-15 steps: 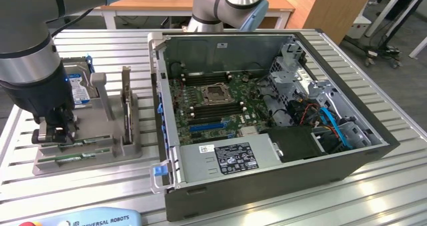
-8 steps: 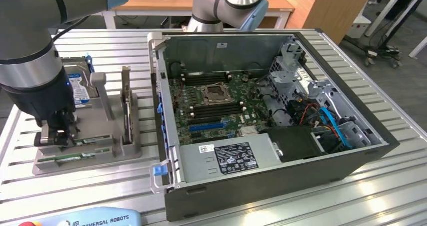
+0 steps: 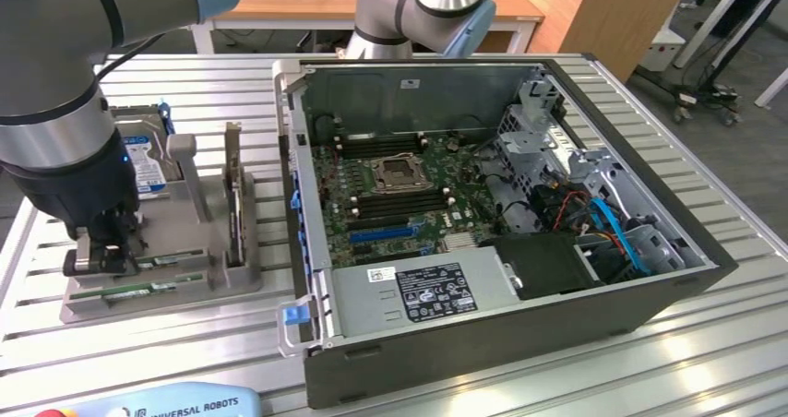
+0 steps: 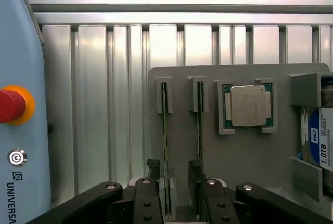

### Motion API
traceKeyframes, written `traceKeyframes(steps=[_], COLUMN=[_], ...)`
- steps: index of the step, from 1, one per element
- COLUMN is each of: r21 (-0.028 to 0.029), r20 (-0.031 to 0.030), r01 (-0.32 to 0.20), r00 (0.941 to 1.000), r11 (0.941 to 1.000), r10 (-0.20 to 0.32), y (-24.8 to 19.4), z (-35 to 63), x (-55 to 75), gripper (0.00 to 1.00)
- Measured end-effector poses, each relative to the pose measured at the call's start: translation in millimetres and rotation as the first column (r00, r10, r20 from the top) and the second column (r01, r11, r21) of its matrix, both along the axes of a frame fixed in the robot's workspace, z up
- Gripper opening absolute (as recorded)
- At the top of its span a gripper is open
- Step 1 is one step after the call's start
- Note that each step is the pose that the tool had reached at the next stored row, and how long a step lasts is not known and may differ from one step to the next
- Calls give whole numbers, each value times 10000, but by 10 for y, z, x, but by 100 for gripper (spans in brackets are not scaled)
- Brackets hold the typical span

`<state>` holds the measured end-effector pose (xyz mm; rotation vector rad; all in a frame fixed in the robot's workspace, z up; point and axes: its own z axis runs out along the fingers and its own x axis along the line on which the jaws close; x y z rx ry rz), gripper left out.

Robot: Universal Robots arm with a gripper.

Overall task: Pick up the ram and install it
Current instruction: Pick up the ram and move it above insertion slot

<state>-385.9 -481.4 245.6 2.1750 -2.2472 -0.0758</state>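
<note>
Green circuit board is being shown edge-on: the ram [image 4: 165,130], a long thin stick, is being held upright in a slot of the grey holder [image 3: 234,274] at the exterior view's left, with a second stick [image 4: 199,125] being held in the neighbouring slot. The arm [image 3: 55,113] is being posed straight down over this holder. The gripper [image 4: 174,187] is being presented with its fingers [image 4: 152,174] apart, one on each side of the ram. A silver processor chip [image 4: 248,105] and a blue-labelled hard drive [image 3: 146,163] are being carried by the same holder. At the exterior view's right, an opened computer case [image 3: 518,334] is being supported by the slatted table [image 3: 689,371].
</note>
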Motion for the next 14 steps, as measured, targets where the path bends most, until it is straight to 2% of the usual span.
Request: traceKeyframes(steps=[5,14], r21=[2,1], r20=[1,0], r01=[-6,-28], r00=[10000,10000], r11=[10000,10000], r10=[6,28], y=[-8,-11], z=[-8,-127], x=[0,0], gripper=[35,35])
